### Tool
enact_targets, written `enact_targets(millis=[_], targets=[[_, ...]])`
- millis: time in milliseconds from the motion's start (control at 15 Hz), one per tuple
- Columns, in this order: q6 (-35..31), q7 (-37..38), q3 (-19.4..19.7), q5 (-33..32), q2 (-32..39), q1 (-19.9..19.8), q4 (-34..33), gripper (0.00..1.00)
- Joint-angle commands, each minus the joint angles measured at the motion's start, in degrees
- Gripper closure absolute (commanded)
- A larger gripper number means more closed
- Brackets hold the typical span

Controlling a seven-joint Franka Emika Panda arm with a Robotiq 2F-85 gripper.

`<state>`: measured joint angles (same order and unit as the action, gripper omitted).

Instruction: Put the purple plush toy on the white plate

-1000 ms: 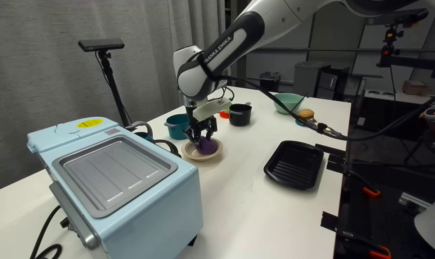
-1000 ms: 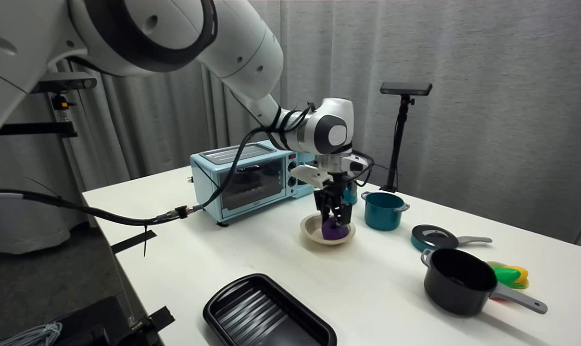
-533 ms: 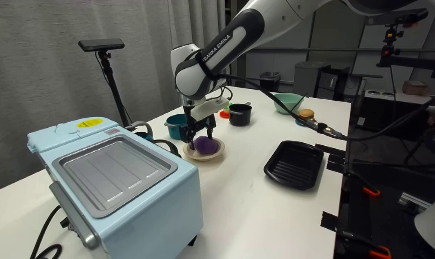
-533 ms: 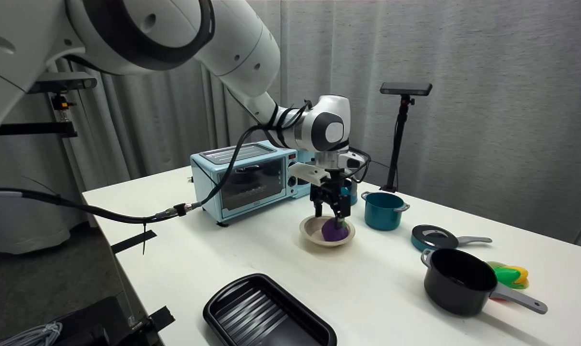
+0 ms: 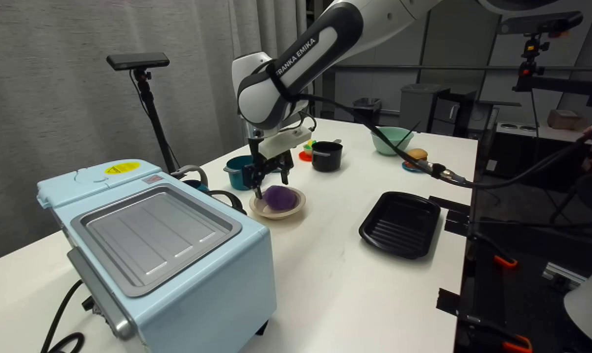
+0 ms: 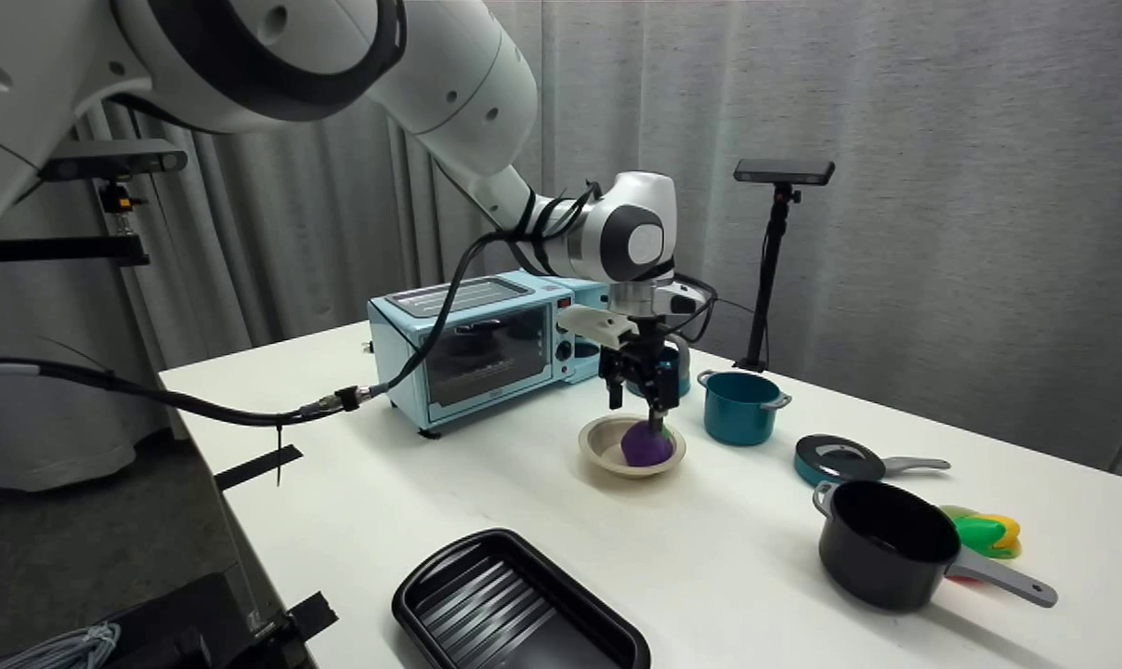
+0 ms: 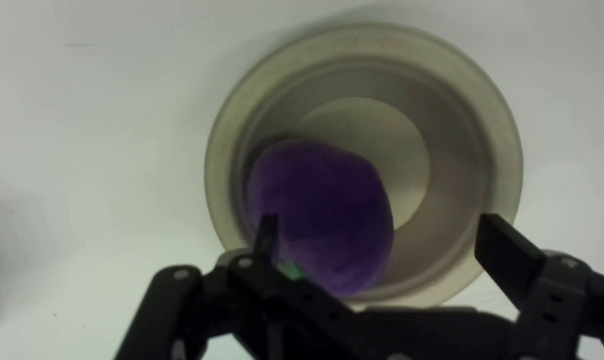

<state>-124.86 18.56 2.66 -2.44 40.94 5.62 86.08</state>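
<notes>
The purple plush toy [image 7: 322, 210] rests inside the white plate [image 7: 504, 150], off to one side against its inner wall. A bit of green shows at its lower edge in the wrist view. My gripper [image 7: 379, 217] hangs over the plate, jaws wide apart. One finger [image 7: 267, 235] overlaps the toy's edge in that view, while the opposite fingertip lies over the plate's rim. In both exterior views the toy [image 5: 279, 198] sits low in the dish, and my gripper [image 6: 635, 415] stands just above it, holding nothing. Whether the nearer finger still touches the toy I cannot tell.
Beside the plate stand a light blue toaster oven [image 6: 487, 344] and a teal pot [image 6: 740, 409]. A black ridged tray [image 5: 400, 225], a black pot [image 6: 886, 548], a lidded teal pan [image 6: 838, 458], a green bowl [image 5: 391, 139] and a toy burger [image 5: 416, 156] are also on the table.
The jaws have spread from around the toy and let it go. My gripper has risen a little, and the toy stays in the plate. The plate shifted very slightly.
</notes>
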Motion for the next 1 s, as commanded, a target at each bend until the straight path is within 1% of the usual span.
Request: enact_targets(millis=[0,533,600,933], targets=[[0.1,-0.2,0.4,0.0,-3.3,0.1,2.8,0.00],[-0.5,0.4,0.6,-0.1,-7.7,0.0,6.4,0.00],[0.2,0.0,0.2,0.1,-5.3,0.0,3.6,0.00],[0.2,0.0,0.3,0.0,-6.2,-0.1,4.6,0.00]])
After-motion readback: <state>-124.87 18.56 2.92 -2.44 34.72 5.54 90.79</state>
